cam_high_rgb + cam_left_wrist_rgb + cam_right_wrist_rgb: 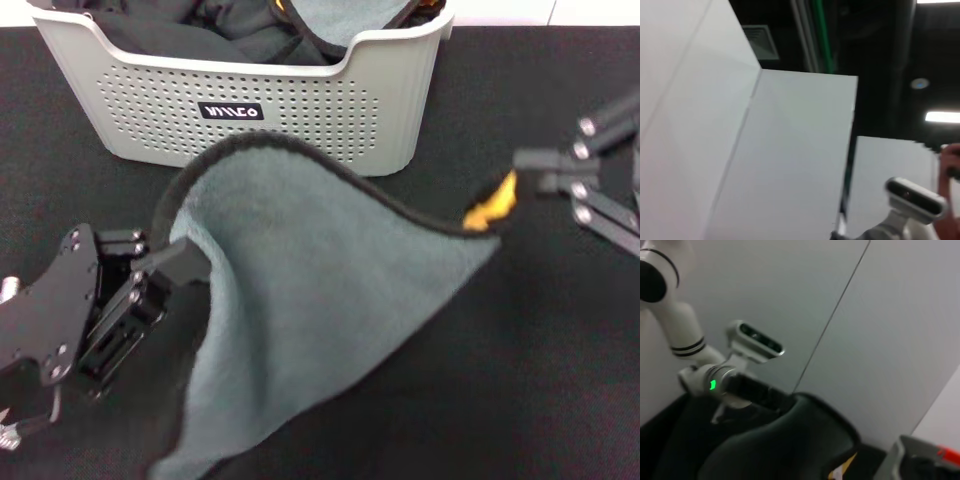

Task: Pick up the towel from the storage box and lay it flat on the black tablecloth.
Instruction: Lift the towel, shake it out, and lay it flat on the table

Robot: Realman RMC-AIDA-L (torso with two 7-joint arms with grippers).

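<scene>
A grey-green towel [320,300] edged in thin black shows a flash of yellow-orange at one corner. Behind it, the light grey storage box [300,110] carries rows of dotted perforations and a small black label with white lettering, holding dark clothes [190,35]. The tablecloth [520,360] beneath is plain matte black.

Big white wall panels [790,150] stand close by, with thin lines between them. Above is a dark ceiling [880,40] with long bright lights [942,117]
</scene>
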